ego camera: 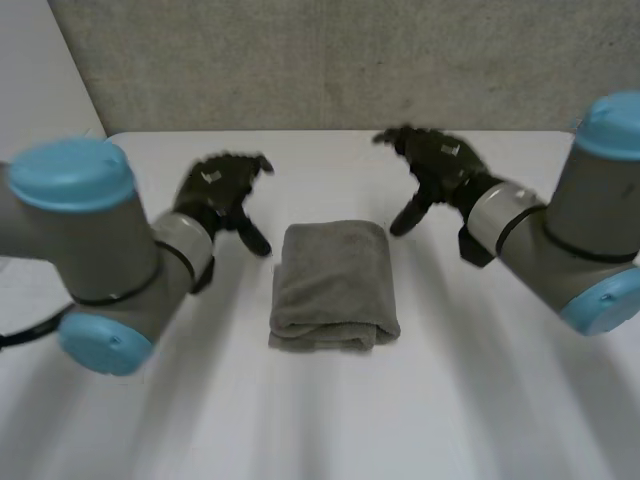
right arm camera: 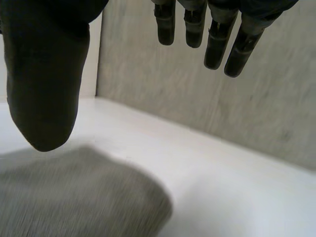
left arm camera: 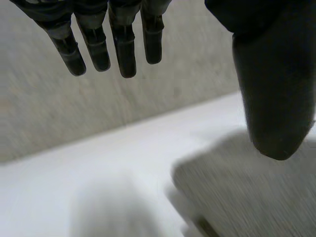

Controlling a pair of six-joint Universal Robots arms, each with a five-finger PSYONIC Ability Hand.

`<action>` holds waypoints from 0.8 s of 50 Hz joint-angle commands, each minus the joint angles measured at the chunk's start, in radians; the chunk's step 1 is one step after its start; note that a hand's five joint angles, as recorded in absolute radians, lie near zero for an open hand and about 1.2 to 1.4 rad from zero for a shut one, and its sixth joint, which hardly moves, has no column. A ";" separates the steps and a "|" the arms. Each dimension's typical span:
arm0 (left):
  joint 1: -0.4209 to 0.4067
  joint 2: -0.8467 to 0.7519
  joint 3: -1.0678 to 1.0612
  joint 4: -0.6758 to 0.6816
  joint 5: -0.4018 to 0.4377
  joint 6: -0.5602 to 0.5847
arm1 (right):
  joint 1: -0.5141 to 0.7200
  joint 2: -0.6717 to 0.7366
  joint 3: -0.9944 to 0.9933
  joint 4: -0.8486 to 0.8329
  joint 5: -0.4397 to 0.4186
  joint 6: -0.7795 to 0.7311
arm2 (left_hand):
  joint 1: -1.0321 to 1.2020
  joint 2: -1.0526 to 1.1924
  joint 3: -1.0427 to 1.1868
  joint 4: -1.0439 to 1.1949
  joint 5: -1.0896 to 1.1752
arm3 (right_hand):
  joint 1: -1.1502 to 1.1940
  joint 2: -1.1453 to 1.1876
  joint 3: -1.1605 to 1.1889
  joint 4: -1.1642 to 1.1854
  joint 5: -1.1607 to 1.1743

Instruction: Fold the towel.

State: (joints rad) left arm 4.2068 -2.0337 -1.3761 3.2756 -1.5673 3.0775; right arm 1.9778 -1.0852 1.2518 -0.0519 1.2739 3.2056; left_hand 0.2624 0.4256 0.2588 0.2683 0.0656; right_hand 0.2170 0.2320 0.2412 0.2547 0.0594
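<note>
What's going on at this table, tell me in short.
A two-armed robot is working on folding a grey towel. The towel lies in the middle of the white table, already folded into a compact, thick rectangle. The left hand is beside its far left corner and the right hand beside its far right corner. Both hands are open, with fingers spread from the thumb, and neither holds anything.
</note>
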 commanded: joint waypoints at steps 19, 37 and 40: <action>0.116 0.150 0.127 -0.235 -0.005 -0.013 | -0.031 -0.186 0.021 0.070 0.344 -0.145 | -0.064 -0.227 -0.060 -0.069 -0.041 | -0.042 -0.057 -0.067 -0.080 -0.059; 0.116 0.233 0.092 -0.232 -0.010 -0.014 | -0.102 -0.259 0.060 0.090 0.338 -0.142 | -0.064 -0.227 -0.060 -0.069 -0.041 | -0.042 -0.057 -0.067 -0.080 -0.059; 0.116 0.236 0.091 -0.232 -0.011 -0.019 | -0.103 -0.263 0.057 0.092 0.338 -0.142 | -0.064 -0.227 -0.060 -0.069 -0.041 | -0.042 -0.057 -0.067 -0.080 -0.059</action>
State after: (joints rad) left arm 4.3227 -1.8135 -1.2756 3.0414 -1.5768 3.0623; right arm 1.8808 -1.3295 1.3097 0.0382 1.6141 3.0636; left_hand 0.2624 0.4256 0.2588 0.2683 0.0643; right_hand 0.2169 0.2320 0.2412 0.2546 0.0594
